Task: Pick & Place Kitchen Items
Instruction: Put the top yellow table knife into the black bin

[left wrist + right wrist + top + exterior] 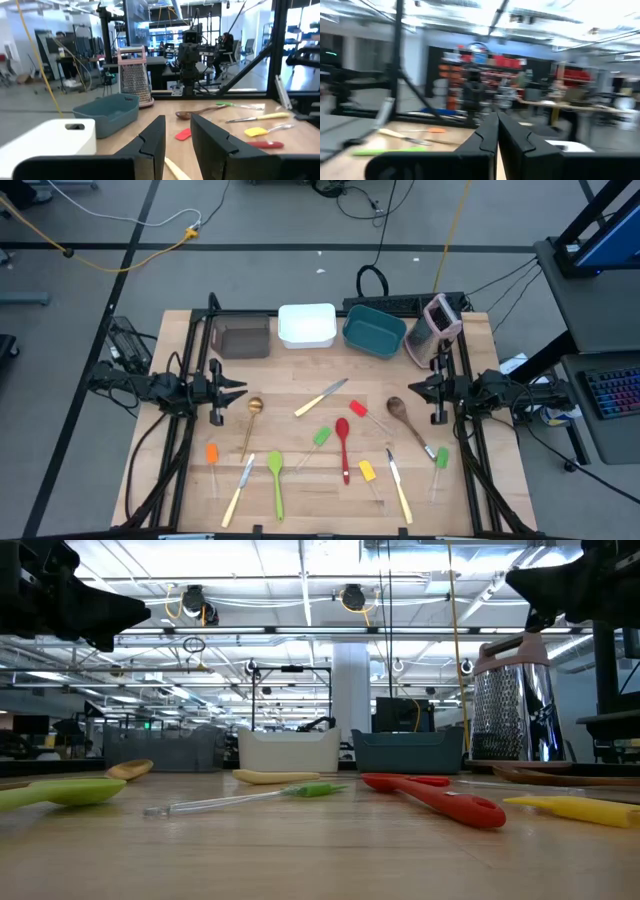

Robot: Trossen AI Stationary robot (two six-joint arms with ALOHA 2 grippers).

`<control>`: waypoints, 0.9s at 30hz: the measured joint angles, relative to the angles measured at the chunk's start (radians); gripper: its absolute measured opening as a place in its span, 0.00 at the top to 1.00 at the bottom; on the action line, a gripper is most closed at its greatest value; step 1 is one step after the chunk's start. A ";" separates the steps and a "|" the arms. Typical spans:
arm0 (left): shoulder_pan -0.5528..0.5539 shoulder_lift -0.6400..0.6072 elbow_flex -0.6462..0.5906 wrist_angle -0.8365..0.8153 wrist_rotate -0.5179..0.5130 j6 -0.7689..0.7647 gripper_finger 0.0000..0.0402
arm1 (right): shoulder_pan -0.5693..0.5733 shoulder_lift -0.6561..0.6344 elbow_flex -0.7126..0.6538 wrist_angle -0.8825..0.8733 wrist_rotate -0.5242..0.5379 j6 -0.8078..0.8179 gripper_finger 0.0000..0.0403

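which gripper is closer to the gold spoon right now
Left. The left gripper hovers well above the gold spoon's round bowl at the table's left side, holding nothing. The right gripper is moving, shut, above the table on the right, near the wooden spoon.

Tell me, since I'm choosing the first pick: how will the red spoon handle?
The red spoon lies flat and low, so pinching it looks awkward. It looks like plastic or silicone, probably light, perhaps slightly bendy. Its flat handle seems unlikely to roll.
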 joint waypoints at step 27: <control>0.023 0.310 0.094 0.470 -0.042 -0.213 0.76 | 0.000 0.410 0.000 0.319 0.202 0.069 0.68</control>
